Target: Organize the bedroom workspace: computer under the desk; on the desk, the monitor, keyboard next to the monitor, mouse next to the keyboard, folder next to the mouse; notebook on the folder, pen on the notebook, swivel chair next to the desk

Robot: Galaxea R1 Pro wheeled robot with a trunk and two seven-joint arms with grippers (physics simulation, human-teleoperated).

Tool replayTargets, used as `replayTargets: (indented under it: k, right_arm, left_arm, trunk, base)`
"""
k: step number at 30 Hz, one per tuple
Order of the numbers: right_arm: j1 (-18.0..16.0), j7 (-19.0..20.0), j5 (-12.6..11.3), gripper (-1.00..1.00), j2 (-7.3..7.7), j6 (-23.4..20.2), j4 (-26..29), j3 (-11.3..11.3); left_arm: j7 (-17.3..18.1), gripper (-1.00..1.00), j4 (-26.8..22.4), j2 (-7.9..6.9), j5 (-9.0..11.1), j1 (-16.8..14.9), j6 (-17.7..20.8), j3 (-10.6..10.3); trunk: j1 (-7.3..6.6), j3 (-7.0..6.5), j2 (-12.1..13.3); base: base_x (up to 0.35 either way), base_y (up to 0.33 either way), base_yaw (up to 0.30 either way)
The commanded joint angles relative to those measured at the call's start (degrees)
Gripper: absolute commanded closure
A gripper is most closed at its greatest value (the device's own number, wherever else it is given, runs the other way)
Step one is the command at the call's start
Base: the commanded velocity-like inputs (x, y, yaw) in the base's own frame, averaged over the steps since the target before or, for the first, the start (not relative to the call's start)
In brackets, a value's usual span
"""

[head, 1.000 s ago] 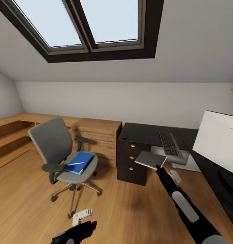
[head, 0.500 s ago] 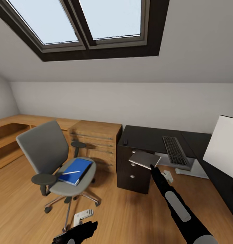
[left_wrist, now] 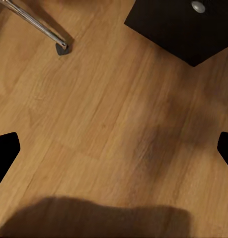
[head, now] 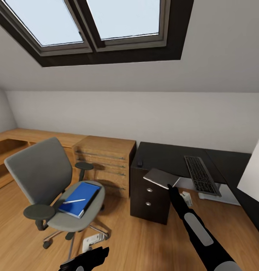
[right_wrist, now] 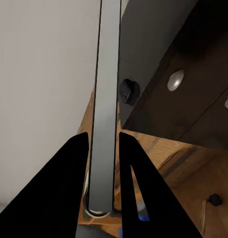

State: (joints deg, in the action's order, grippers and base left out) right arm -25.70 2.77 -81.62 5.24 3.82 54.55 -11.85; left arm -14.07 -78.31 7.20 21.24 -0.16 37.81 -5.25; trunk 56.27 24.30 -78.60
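The view has moved closer to the swivel chair [head: 50,180] and folder [head: 79,193]; the right gripper [right_wrist: 104,148] fingers stay clamped on the grey notebook [head: 160,177] near the counter [head: 163,154], the left gripper [left_wrist: 114,148] fingers spread.

The desk [head: 163,154] carries the keyboard [head: 201,175] and a small dark object [head: 140,163] near its corner. On the swivel chair [head: 75,214] lies the folder [head: 79,194], a pen [head: 73,201] on top.

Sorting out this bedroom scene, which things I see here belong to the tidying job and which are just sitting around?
Job: desk, keyboard, monitor, chair, folder, pen, notebook in the right gripper.
Just there: wood cabinet, skylight.
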Motion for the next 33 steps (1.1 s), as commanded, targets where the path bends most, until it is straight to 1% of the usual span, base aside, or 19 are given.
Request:
replayTargets:
  k: [1,10,14,28,33]
  right_arm:
    - [-0.05,0.33,-0.78,1.0,0.09,0.4,-0.2,-0.27]
    - [-0.05,0.24,-0.98,1.0,0.1,0.39,-1.01,-0.26]
    - [-0.05,0.22,-0.99,1.0,0.07,0.44,-2.07,-0.15]
    - [-0.05,0.22,-1.0,1.0,0.16,0.47,-2.26,-0.1]
    - [-0.05,0.22,-1.0,1.0,0.14,0.48,-2.3,0.02]
  left_arm:
    - [-0.52,-1.0,-0.08,0.0,0.62,-0.02,0.15,-0.03]
    - [-0.47,-1.0,-0.09,0.0,0.57,-0.02,0.15,-0.03]
    - [-0.38,-1.0,-0.09,0.0,0.61,-0.02,0.15,-0.07]
    - [-0.18,-1.0,-0.03,0.0,0.64,-0.02,0.1,-0.11]
    - [-0.21,-1.0,-0.01,0.0,0.7,-0.02,0.14,-0.58]
  trunk:
    - [0.02,0.05,-0.03]
    - [0.02,0.05,-0.03]
    - [0.02,0.05,-0.03]
    - [0.02,0.05,-0.03]
    - [0.02,0.05,-0.03]
  base:
    - [0.177,0.0,0.0]
    - [0.22,0.0,0.0]
    - [0.286,0.0,0.0]
    - [0.313,0.0,0.0]
    - [0.218,0.0,0.0]
